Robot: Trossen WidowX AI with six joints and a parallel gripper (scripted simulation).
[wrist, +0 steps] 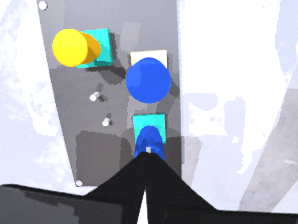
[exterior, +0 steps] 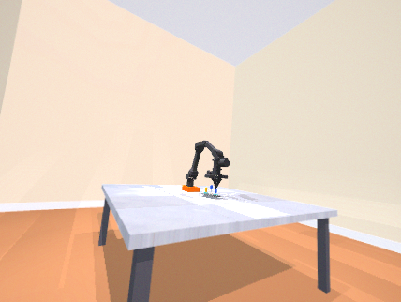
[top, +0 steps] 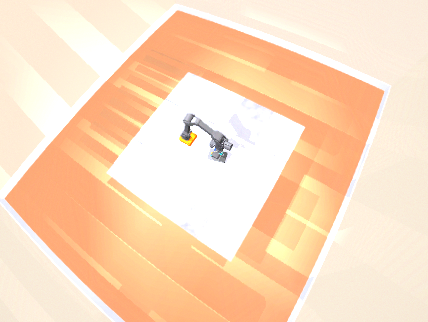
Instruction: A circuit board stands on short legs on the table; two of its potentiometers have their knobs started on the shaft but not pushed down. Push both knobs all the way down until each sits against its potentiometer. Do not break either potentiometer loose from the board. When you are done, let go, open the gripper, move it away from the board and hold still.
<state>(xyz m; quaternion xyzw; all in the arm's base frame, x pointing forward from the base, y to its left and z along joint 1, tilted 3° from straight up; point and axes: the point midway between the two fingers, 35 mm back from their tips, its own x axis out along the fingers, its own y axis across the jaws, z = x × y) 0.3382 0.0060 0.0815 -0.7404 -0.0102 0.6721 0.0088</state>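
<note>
The circuit board [wrist: 115, 15] [exterior: 212, 196] stands on the table. In the wrist view a yellow knob [wrist: 70, 47] leans away in perspective from a teal potentiometer [wrist: 106, 47]. A blue knob [wrist: 148, 80] stands over a cream potentiometer [wrist: 149, 54]. Another blue knob [wrist: 149, 135] stands over a teal potentiometer [wrist: 150, 120] nearest the gripper. My gripper [wrist: 147, 159] [exterior: 216, 187] is shut with nothing between its fingers. Its tips are at the top of this nearest blue knob and partly hide it. Contact and any gap beneath the knobs cannot be told.
Two thin pale pins [wrist: 95, 96] [wrist: 106, 121] stick up from the board left of the blue knobs. Small pale posts [wrist: 43, 5] [wrist: 79, 183] show at the board's corners. The arm's orange base [top: 188, 139] [exterior: 190, 188] stands on the table [top: 175, 185] [exterior: 164, 220].
</note>
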